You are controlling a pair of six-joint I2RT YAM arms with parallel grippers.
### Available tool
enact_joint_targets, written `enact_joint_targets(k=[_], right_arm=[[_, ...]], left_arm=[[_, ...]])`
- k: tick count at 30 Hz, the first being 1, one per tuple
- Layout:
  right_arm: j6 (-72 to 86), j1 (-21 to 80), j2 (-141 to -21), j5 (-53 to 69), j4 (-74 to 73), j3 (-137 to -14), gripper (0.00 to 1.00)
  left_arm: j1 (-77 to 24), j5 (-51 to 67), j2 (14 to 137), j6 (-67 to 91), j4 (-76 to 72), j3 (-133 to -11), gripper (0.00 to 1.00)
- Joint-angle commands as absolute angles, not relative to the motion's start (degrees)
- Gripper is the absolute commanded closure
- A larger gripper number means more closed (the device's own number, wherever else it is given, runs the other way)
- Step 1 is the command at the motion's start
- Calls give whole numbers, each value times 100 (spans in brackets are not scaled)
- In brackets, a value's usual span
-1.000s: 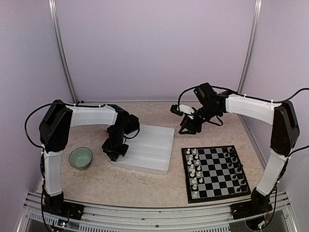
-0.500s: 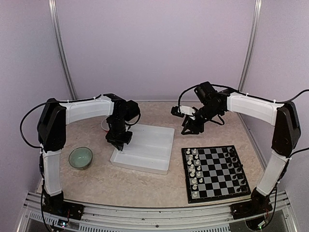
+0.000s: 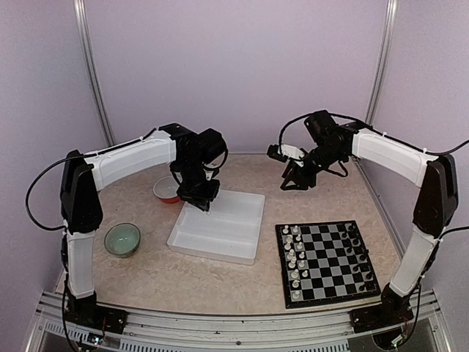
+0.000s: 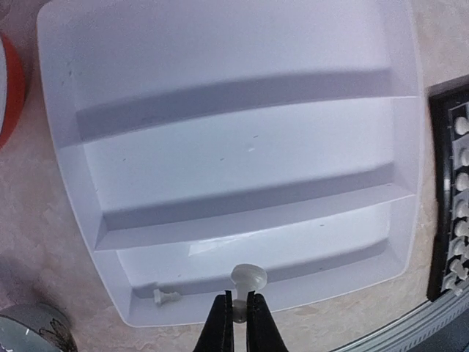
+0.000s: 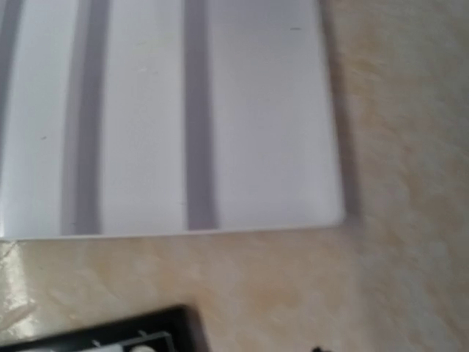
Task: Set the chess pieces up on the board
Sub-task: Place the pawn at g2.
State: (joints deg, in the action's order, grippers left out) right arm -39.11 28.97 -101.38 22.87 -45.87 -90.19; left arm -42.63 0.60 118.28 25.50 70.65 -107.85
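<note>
Claw positions over the table. My left claw is clamped on a white chess piece, held over an end compartment of the white tray. A second white piece lies on its side in that compartment. My right claw hangs beyond the board; its jaws are partly open. On the board, white pieces stand in the two left columns and black pieces along the right side.

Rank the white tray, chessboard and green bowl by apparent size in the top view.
Largest: chessboard and white tray, about alike, so unranked.
Smallest: green bowl.
</note>
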Motion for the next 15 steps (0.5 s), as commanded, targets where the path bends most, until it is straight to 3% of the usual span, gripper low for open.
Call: enact_joint_targets(k=[1, 7, 15], right_arm=[[-3782, 2160, -9783, 2815, -4921, -9313, 55], [-3639, 1347, -9079, 3107, -4795, -8674, 55], [-3148, 1152, -7498, 2133, -3843, -7019, 55]], left_arm=[[-4814, 298, 12137, 2331, 7053, -11580, 100], [-5749, 105, 12476, 2275, 6232, -12147, 100], [-7040, -869, 13045, 1655, 5444, -12427, 100]])
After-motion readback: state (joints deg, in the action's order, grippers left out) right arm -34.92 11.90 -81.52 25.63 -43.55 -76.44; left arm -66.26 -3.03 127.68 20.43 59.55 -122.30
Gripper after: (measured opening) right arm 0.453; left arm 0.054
